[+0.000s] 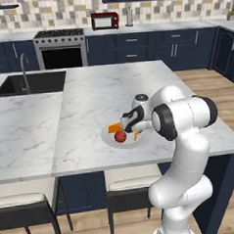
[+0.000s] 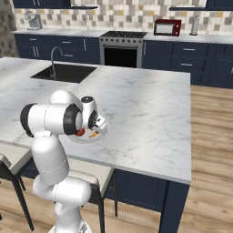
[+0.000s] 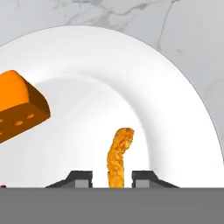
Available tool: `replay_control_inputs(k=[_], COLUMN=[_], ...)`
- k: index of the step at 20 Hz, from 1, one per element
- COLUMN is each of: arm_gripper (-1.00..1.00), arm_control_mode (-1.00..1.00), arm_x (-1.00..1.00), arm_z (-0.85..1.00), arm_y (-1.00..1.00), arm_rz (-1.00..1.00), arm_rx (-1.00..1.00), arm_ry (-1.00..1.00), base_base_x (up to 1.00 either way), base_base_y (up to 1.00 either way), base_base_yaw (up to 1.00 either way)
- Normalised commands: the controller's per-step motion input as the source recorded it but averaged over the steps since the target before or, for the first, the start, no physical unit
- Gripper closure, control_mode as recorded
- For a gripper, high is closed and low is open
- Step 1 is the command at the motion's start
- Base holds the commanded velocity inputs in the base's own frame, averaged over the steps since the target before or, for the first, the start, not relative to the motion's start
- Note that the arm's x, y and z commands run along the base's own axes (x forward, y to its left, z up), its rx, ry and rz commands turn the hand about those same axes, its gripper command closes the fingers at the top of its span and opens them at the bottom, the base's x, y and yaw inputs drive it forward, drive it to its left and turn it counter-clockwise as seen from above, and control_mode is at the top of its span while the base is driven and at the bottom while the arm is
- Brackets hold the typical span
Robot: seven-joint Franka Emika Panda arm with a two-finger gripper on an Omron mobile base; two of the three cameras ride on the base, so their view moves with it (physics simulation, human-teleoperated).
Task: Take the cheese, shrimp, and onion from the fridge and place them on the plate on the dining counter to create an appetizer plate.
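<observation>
We see the arm bent low over the near edge of the desk point(image 1: 88, 96), its end effector point(image 3: 112, 178) pointing down at the plate point(image 3: 175, 100). In the hand view the shrimp point(image 3: 118, 157) lies on the plate's white surface, its lower end running down between the two dark fingertips point(image 3: 81, 178). A narrow gap shows on each side between shrimp and fingertip, so we note the jaws as slightly parted and released, not clamped on it (the very tips are cut off by the view's lower edge).

The cheese point(image 3: 19, 109) sits on the plate to the left of the shrimp in the hand view, well apart from it, with small holes on its darker face.

From the left base view we see the plate point(image 1: 108, 139) near the front edge of the desk, with the cheese point(image 1: 113, 127), the onion point(image 1: 120, 136) and the shrimp point(image 1: 136, 135) all on it. The onion lies just beside the cheese, on the side toward the desk's front edge; the shrimp is partly hidden by the wrist. The end effector point(image 1: 132, 128) hangs just over the plate's right part.

From the right base view the arm covers much of the plate point(image 2: 88, 139); a bit of the onion point(image 2: 80, 133) and the shrimp point(image 2: 94, 134) show below the hand.

Farther back, a sink point(image 1: 31, 84) is set in the desk, and stools point(image 1: 26, 208) stand under its near edge.
</observation>
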Motion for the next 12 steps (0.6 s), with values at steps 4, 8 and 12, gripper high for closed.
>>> replay_control_inputs(k=[4, 8, 12], arm_gripper=[-1.00, -1.00, -1.00], arm_control_mode=[-1.00, -1.00, -1.00], arm_x=[-0.30, -0.76, -1.00], arm_z=[0.27, 0.96, 1.00], arm_y=[0.00, 0.00, 0.00], arm_rz=[-0.03, 0.00, 0.03], arm_rx=[0.01, 0.07, 0.02], arm_ry=[-0.12, -0.19, -0.07], base_base_x=[0.00, 0.00, 0.00], base_base_y=[0.00, 0.00, 0.00], base_base_yaw=[0.00, 0.00, 0.00])
